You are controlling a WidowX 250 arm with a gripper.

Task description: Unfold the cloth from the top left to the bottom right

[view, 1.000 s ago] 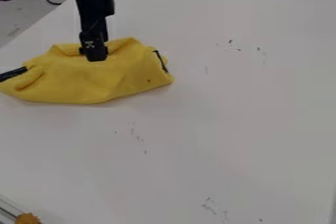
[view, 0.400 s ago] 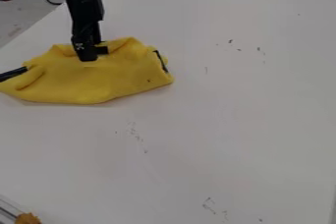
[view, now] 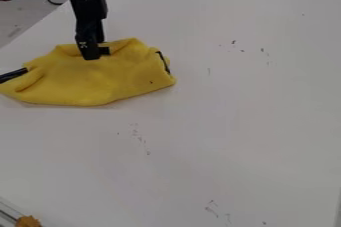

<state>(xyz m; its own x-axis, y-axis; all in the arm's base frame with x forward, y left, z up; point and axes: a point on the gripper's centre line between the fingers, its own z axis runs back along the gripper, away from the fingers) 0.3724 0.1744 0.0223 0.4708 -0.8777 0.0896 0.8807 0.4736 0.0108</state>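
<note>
Here's the cloth [view: 86, 81], yellow and bunched, lying across the upper left of the frame on the pale table [view: 233, 121], its left end running to the picture's edge. And the gripper [view: 93, 53] is right there, hanging down over the cloth's upper edge, its tip overlapping the folds in this view. Open or closed? I can't tell from here, and I can't call a firm grip either.

Now, the handling. This looks like soft, light stuff, a fabric with plenty of give, so weight should be no trouble and squeezing it shouldn't do harm. The trouble is floppiness: it'll probably sag from wherever it's pinched, and a shallow pinch could slide off the surface. Grab too deep and several layers might come along together, dragging the whole bundle instead of opening it.

So where to take it? The raised fold [view: 131, 46] along the upper edge, just right of the gripper, looks a good bet: it stands proud and offers a lip to pinch. One layer only, please! From there I'd want a modest lift, then a smooth, low sweep toward the lower right, letting the fabric peel open behind.
</note>
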